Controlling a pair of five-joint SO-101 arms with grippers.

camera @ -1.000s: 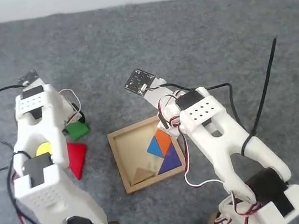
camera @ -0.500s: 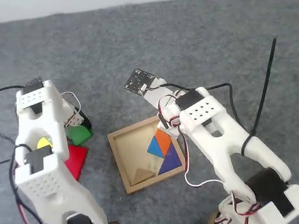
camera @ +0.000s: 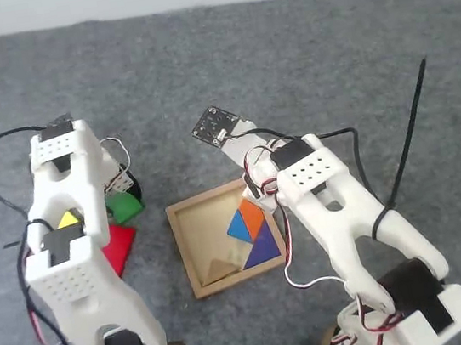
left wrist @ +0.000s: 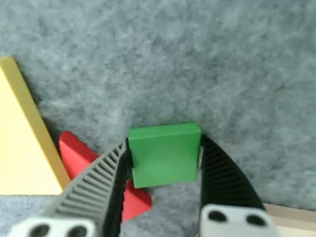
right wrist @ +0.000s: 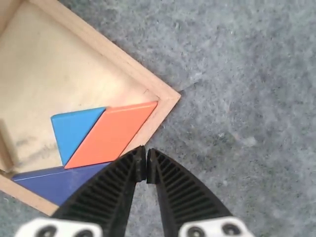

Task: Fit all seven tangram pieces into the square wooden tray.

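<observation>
On the grey worktop (camera: pixel 325 48), the left arm (camera: pixel 68 238) stood at nine o'clock from the tray (camera: pixel 182 252). Its jaws grasped the green square (left wrist: pixel 164 153) beside the red triangle (left wrist: pixel 79 155). The right arm's (camera: pixel 340 217) jaws were clenched, empty, near the tray's one-o'clock corner. Purple (right wrist: pixel 54 180), orange (right wrist: pixel 113 131) and blue (right wrist: pixel 74 131) pieces lay inside.

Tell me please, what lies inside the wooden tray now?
Inside the wooden tray lie a blue triangle, an orange parallelogram and a purple triangle, packed together at one side. The right arm covers the tray's edge beside them, so that part is hidden.
</observation>
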